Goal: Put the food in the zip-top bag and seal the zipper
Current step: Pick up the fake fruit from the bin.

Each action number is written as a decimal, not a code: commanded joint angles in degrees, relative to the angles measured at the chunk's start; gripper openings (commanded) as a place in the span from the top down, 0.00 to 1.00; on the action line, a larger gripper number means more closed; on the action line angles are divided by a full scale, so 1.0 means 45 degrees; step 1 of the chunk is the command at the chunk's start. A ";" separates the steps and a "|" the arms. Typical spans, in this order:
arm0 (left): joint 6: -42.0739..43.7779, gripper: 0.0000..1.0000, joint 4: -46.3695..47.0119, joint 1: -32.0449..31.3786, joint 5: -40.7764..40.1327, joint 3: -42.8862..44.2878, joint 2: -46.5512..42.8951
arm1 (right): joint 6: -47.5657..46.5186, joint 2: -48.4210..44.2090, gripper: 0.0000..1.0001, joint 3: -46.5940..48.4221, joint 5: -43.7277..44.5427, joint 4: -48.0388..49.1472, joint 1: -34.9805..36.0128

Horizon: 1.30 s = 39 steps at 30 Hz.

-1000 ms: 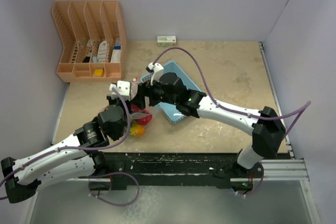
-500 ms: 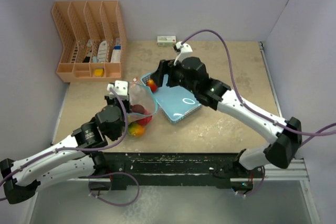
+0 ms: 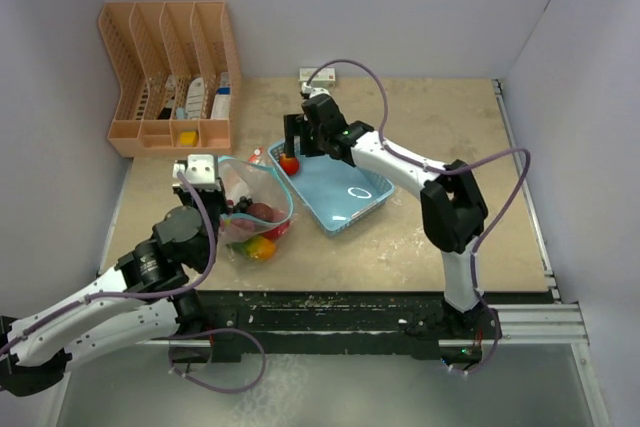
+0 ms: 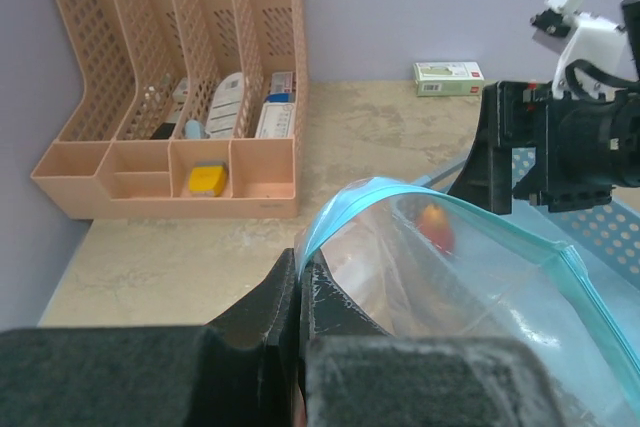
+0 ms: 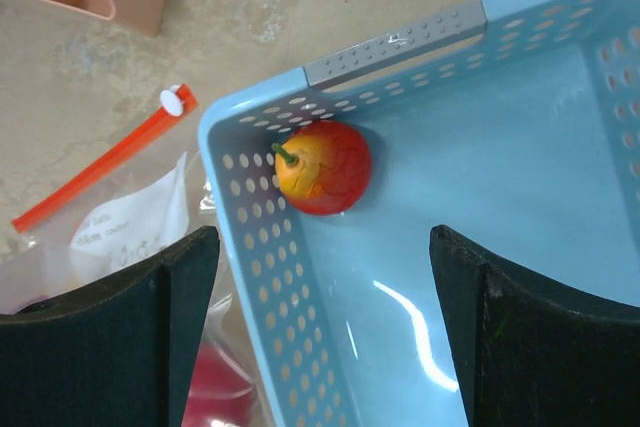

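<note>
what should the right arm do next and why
Probably lower the right gripper and close it on the red-yellow fruit. Its jaws are open above the fruit, which sits in a corner of the blue basket. The left gripper pinches the rim of the zip-top bag, holding its mouth open nearby.
</note>
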 commanded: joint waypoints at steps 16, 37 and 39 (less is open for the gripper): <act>0.0845 1.00 0.0053 0.0039 -0.0911 0.0707 -0.0610 | -0.0500 0.3000 0.17 0.1760 -0.1179 0.0913 -0.0150; 0.0129 1.00 -0.0854 0.0040 -0.0838 0.0942 -0.0618 | -0.1254 0.1975 0.82 0.0109 -0.0347 0.2303 -0.0149; 0.0090 1.00 -0.0809 0.0042 -0.0831 0.0955 -0.0536 | -0.1354 0.1013 0.82 -0.0526 -0.0153 0.2359 -0.0150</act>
